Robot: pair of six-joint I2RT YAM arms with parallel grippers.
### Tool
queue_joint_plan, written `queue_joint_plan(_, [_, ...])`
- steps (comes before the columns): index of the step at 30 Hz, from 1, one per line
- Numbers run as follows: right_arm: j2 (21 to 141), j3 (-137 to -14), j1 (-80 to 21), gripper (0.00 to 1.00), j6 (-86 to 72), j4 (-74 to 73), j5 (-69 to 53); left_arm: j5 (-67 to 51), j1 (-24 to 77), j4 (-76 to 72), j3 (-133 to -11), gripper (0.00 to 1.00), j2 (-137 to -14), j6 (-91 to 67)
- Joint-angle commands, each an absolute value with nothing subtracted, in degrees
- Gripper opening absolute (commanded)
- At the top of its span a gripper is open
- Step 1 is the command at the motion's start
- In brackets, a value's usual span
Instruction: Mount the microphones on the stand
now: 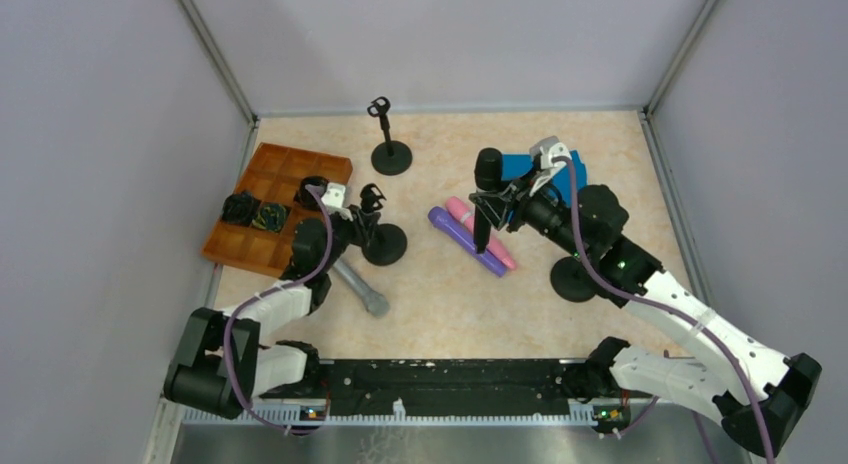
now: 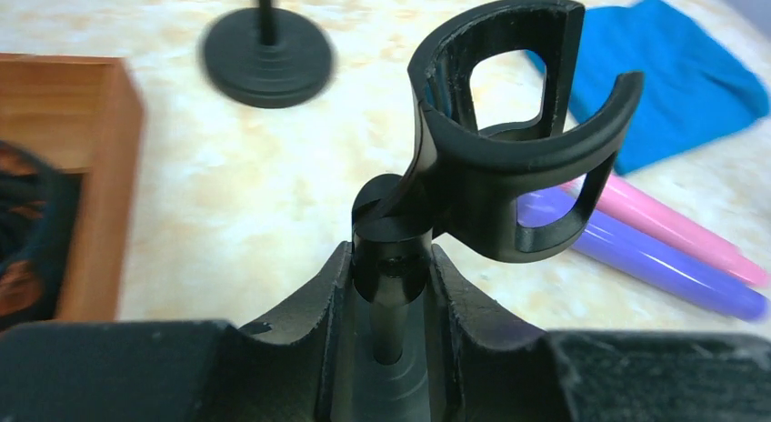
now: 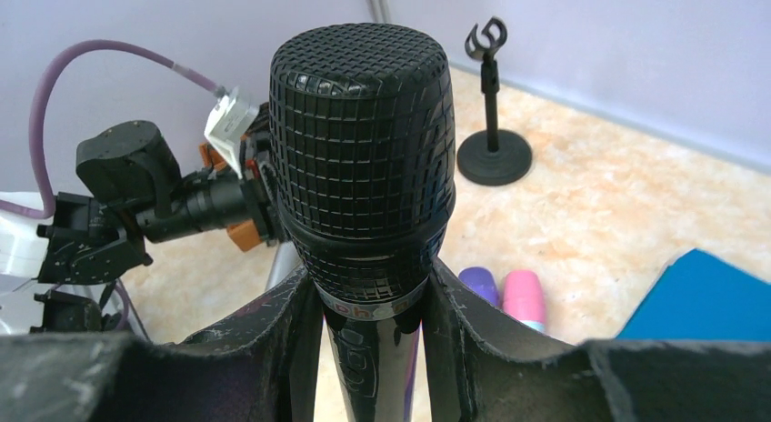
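As the right gripper (image 3: 371, 286) clamps it, the microphone (image 3: 362, 131) stands upright.

black microphone (image 1: 488, 172) in right jaws, left jaws at stand (image 1: 385, 244) (beside wooden tray (image 1: 285, 174))

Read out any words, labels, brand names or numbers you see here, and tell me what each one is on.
"oh": red letters on the silver band of the black mesh-headed microphone held in the right tool; the rest cannot be made out.
Embossed marks on its handle below: too blurred to read.
No text on the black clip-topped stand in the left tool.
Nothing else is legible.
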State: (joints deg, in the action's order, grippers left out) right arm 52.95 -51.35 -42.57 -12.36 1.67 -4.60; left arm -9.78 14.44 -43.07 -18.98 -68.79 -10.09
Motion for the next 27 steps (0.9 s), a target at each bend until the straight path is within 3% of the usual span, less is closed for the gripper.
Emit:
queue_joint_plan(1, [50.17,-51.85,-42.30,0.00,-7.15,4.92,-3.30,-23.15,16.45,-48.94,-20.33,0.00,-65.57,-15.11])
queue_joint_plan(11, [50.41,-54.31,-42.38,0.00,-4.43,2.62,-7.58,-21.62,31.42,-41.12,-21.62,0.00,-63.36,-8.27])
queue_joint_plan(20, [61.12,-70.56,-42.27,0.00,-2.62,-8.90,-12.76,-19.11,36.10,-40.92,-20.74,0.00,-64.51,-6.23])
queue_joint_plan(27, [66.16,-73.15,-42.36,0.00,-6.72,-5.54,-16.54,-16.38,40.07,-42.68,-20.49,0.00,-66.73,-4.47])
